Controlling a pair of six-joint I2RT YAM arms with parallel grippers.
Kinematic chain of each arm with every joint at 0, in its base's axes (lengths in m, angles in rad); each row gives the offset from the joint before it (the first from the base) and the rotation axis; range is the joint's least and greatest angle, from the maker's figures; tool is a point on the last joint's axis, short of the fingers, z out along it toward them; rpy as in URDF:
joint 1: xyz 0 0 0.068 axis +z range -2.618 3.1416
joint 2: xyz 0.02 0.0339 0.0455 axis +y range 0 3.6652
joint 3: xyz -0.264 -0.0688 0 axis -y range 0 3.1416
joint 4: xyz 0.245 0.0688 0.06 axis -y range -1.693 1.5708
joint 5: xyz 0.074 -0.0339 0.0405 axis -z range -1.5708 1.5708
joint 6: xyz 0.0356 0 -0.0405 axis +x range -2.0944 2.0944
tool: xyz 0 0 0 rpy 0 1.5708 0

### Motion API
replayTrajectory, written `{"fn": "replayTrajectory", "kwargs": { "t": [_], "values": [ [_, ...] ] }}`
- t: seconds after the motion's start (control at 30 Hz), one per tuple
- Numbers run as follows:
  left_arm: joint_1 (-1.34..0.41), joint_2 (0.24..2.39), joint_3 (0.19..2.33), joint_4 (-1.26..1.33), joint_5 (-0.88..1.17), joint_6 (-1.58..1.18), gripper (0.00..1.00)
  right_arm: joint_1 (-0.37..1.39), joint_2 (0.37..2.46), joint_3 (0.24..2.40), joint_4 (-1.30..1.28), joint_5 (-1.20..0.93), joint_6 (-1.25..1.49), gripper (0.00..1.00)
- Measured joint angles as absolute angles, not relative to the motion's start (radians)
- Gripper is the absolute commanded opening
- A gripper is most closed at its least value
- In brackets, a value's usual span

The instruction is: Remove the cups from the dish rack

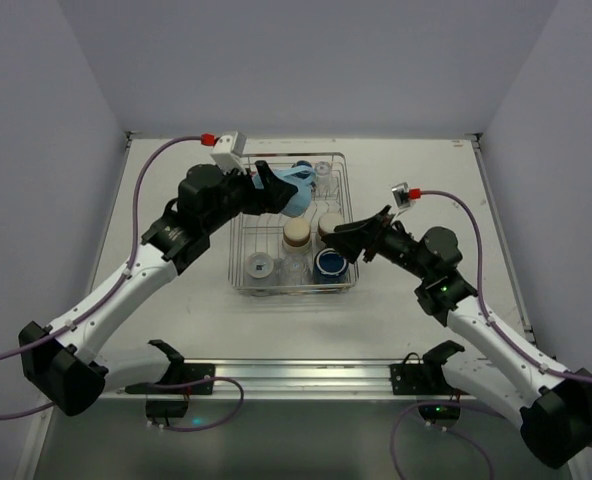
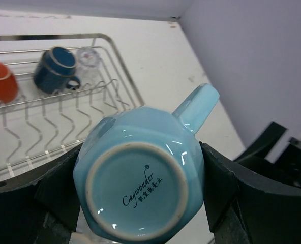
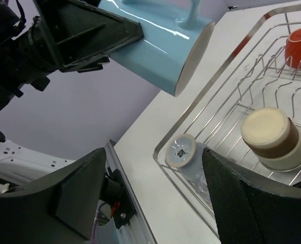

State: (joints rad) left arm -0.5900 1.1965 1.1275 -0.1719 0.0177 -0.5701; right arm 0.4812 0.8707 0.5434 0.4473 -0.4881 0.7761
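My left gripper [image 1: 281,190] is shut on a light blue mug [image 1: 298,190] and holds it tilted in the air above the back of the silver wire dish rack [image 1: 348,200]. In the left wrist view the mug's base [image 2: 138,190] fills the space between my fingers. The rack holds two cream-and-brown tumblers [image 1: 296,235], a dark blue mug [image 1: 329,265], several clear glasses [image 1: 260,266], an orange mug [image 2: 0,81] and another dark blue mug [image 2: 56,68]. My right gripper [image 1: 351,235] is open and empty over the rack's right side.
In the right wrist view the held mug [image 3: 155,40] hangs high above the rack's front corner [image 3: 211,96], where a clear glass [image 3: 183,152] stands upside down. White table lies left and right of the rack. A metal rail [image 1: 296,372] runs along the near edge.
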Motion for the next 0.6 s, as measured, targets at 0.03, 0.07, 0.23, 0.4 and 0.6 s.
{"fn": "replayTrajectory", "kwargs": {
  "t": [0.03, 0.07, 0.23, 0.4, 0.6],
  "values": [
    [-0.590, 1.189, 1.119, -0.141, 0.051, -0.598, 0.08, 0.492, 0.887, 0.550, 0.458, -0.488, 0.773, 0.78],
    [-0.590, 1.181, 1.108, -0.115, 0.082, -0.627, 0.08, 0.499, 0.900, 0.558, 0.465, -0.488, 0.770, 0.78],
    [-0.590, 1.146, 1.047, 0.001, 0.196, -0.755, 0.06, 0.506, 0.930, 0.611, 0.493, -0.488, 0.754, 0.78],
    [-0.590, 1.137, 0.981, 0.125, 0.286, -0.866, 0.06, 0.514, 0.952, 0.677, 0.522, -0.489, 0.744, 0.77],
    [-0.610, 1.153, 0.917, 0.282, 0.366, -0.995, 0.05, 0.538, 1.003, 0.703, 0.567, -0.495, 0.748, 0.68]
  ]
}}
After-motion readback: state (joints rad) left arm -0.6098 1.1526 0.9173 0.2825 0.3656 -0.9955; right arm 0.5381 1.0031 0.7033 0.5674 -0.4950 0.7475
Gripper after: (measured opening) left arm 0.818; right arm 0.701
